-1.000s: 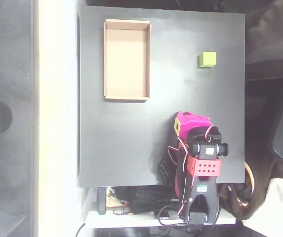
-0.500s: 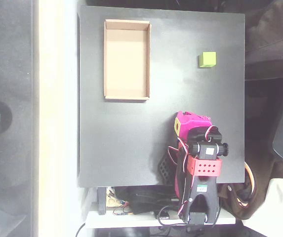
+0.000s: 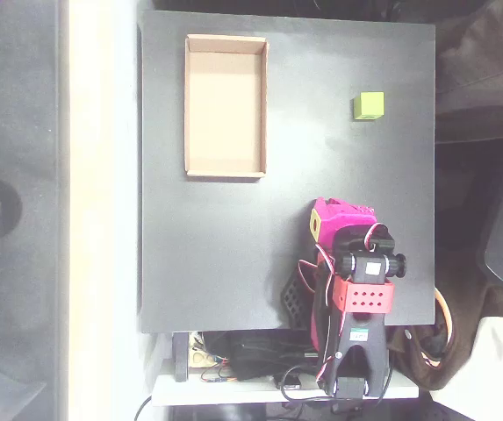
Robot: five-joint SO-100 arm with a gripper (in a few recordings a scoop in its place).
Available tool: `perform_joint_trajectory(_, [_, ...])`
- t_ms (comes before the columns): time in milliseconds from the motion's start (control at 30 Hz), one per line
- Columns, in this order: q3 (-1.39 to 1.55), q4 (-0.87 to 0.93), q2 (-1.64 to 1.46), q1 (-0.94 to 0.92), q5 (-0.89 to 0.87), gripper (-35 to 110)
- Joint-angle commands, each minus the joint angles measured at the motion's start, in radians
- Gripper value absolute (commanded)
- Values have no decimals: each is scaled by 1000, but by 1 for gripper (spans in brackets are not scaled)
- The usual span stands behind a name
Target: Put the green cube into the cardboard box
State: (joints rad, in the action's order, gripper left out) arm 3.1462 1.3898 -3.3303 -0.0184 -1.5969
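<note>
Overhead view, left to right: the cardboard box (image 3: 226, 106) lies open at the upper left of the black tabletop (image 3: 216, 254), its long axis running up and down the picture, floor bare. To the right, well apart from it, the green cube (image 3: 369, 105) sits near the tabletop's right edge, its sides nearly square to that edge. Below the cube, the magenta end effector (image 3: 339, 215) points up the picture, folded against the arm; whether it's wide or narrow, I cannot tell. No readable writing anywhere.
</note>
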Motion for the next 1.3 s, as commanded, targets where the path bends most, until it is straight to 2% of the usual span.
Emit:
perform_joint_trajectory(0, [-9, 25, -3, -5, -5, 6])
perform_joint_trajectory(333, [-107, 25, 37, -9, -5, 6])
perform_joint_trajectory(1033, [-968, 25, 750, -20, -5, 6])
perform_joint_trajectory(1267, [-1166, 25, 943, -21, -11, 6])
